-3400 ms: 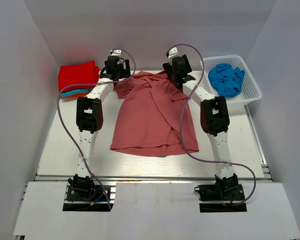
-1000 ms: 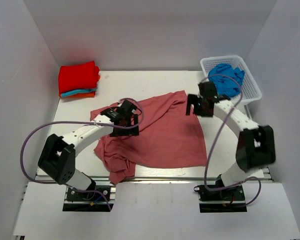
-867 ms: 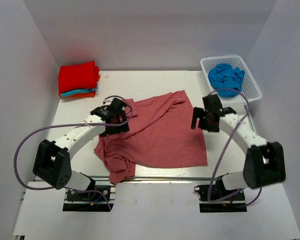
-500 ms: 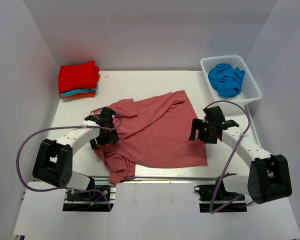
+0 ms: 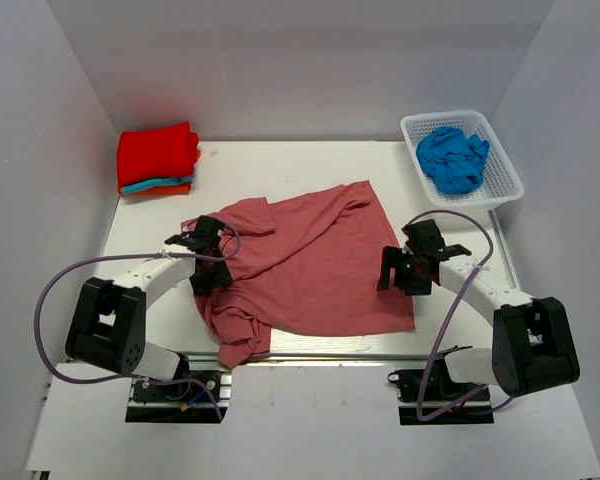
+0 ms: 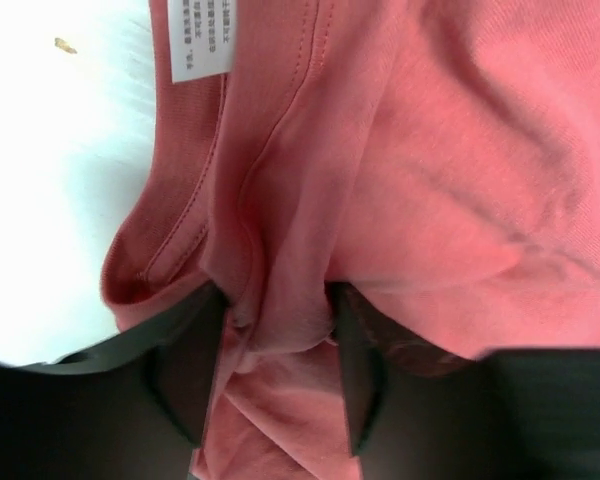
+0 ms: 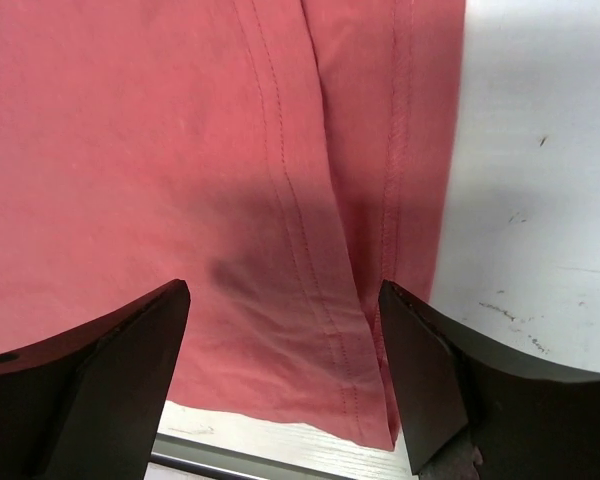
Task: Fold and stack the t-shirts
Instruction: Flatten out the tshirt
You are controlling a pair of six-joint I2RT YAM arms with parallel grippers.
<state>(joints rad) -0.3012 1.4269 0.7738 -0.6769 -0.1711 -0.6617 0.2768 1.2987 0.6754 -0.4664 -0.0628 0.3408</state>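
Dusty rose-red cotton t-shirt lies rumpled mid-frame; left gripper is closing on a collar-side fold, probably to spread it; right gripper gapes over the lower-right hem, holding nothing.

Top external: fixed high behind the arm bases, facing down and forward, whole table in frame. Left wrist: close on the dusty rose-red t-shirt by its neck label. Right wrist: close over that shirt's hemmed right edge. Shared by all three: the shirt.
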